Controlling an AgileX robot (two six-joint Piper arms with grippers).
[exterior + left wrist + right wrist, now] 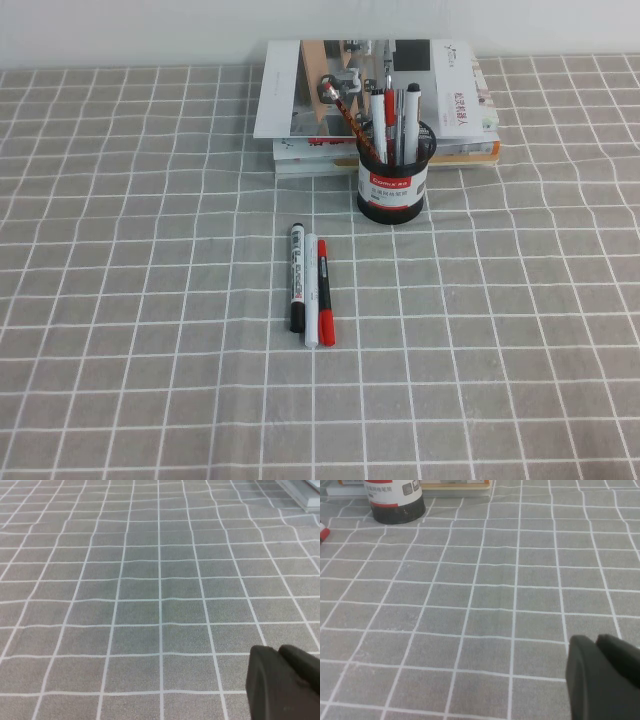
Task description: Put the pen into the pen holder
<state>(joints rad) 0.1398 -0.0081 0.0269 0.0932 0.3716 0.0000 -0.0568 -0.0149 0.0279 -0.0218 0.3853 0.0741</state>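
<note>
The pen (325,292), slim with a red cap, red end and black barrel, lies on the checked cloth at mid-table, rightmost of three loose pens. The pen holder (391,180), a black mesh cup with a white and red label, stands upright behind it to the right and holds several pens. Neither arm shows in the high view. In the right wrist view the holder (394,500) is far off and the pen's red end (323,532) peeks in at the edge. My right gripper (596,641) and left gripper (280,652) are shut, empty, over bare cloth.
A thick black marker with a white label (297,277) and a plain white pen (311,290) lie touching the pen's left side. A stack of books (380,90) lies behind the holder against the wall. Grey checked cloth (150,350) covers the table.
</note>
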